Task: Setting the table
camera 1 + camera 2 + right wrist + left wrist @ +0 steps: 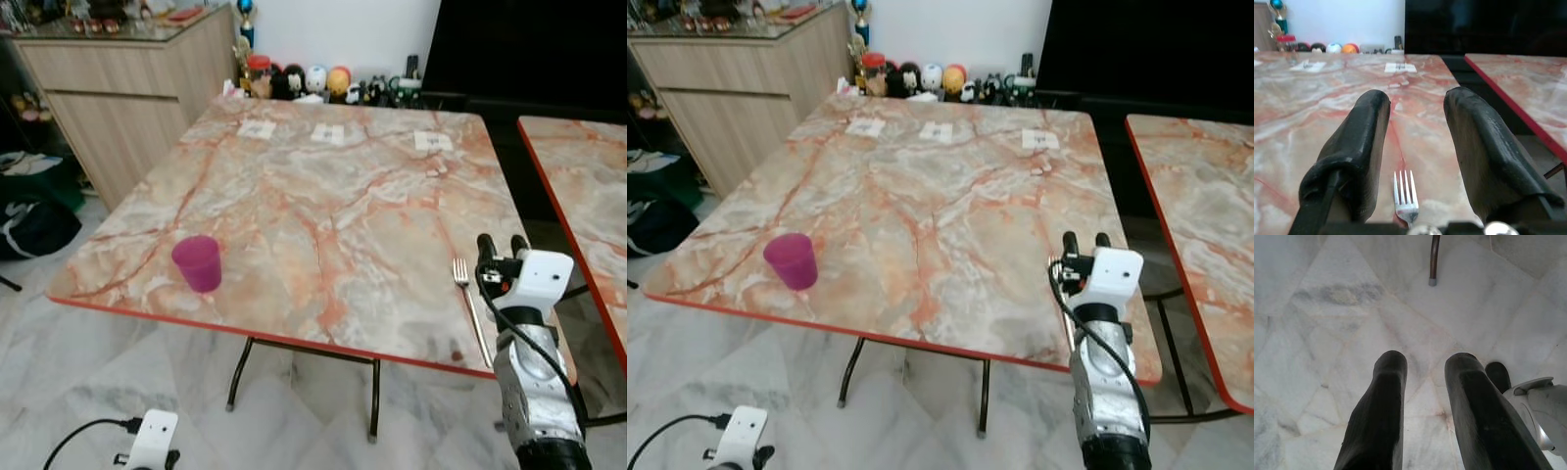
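A silver fork (470,305) lies on the marble table (333,206) near its front right edge, tines pointing away from me. My right gripper (502,245) hovers open just right of the fork. In the right wrist view the tines (1405,195) sit low between the two spread black fingers (1359,142), which do not touch them. A pink plastic cup (198,262) stands upright near the front left corner. My left gripper (1425,367) hangs below table height, open over the floor with nothing in it.
A second marble table (588,196) stands close on the right with a narrow gap between. Small paper cards (328,134) and toy figures (313,80) line the far edge. A wooden cabinet (118,78) and a dark bag (29,220) are on the left.
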Controlling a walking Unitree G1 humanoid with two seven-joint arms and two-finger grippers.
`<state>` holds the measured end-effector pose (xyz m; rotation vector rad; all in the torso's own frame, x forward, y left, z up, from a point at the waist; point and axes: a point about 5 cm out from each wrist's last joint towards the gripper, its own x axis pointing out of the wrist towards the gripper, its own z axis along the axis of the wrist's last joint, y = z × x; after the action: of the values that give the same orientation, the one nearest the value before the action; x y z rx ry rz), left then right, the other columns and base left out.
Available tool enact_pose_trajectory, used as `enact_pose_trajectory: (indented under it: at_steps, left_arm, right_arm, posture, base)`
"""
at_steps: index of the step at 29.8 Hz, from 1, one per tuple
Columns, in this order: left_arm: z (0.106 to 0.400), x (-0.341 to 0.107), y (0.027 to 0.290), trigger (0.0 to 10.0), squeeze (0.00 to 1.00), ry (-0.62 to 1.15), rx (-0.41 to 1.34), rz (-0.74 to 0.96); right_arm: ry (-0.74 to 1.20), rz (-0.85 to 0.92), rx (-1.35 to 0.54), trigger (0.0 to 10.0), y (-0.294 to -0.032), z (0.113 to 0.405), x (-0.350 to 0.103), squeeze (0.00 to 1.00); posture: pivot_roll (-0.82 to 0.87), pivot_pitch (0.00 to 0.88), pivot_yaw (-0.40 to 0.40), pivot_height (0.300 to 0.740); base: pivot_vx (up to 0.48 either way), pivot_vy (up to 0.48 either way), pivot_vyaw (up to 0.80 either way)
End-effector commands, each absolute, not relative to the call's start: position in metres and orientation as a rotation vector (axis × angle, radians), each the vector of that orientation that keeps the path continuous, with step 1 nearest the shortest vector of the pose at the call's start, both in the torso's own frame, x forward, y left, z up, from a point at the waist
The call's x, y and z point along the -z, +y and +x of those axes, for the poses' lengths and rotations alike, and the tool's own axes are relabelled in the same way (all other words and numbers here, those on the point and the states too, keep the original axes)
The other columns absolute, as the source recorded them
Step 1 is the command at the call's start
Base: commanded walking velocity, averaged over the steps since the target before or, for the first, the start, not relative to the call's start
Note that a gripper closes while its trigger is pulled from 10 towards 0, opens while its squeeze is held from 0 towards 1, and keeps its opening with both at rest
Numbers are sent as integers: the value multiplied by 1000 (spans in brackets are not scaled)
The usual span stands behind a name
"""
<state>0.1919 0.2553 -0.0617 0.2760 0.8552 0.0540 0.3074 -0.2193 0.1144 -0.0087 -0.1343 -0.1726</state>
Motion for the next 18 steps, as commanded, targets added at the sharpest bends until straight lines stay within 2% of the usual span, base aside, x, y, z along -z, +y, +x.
enact_pose_trajectory:
  at_steps: [1,13,17,18]
  left_arm:
    - [188,64,254,10000,0,876,-52,273]
    - [188,65,255,10000,0,881,-61,281]
    - [187,65,255,10000,0,884,-58,279]
    - [187,65,255,10000,0,884,-58,279]
  right_arm:
    - [-109,-17,165,10000,-219,308,-111,0]
    - [-66,-25,181,10000,-219,308,-105,0]
    - [152,-75,261,10000,-231,308,-79,0]
    - [152,-75,261,10000,-231,308,-79,0]
  posture:
    - [108,0,-14,740]
    - [111,0,-17,740]
    - [111,0,-17,740]
    - [111,0,-17,740]
  base:
    - [0,0,0]
    - [42,0,0]
    - [0,0,0]
    - [0,0,0]
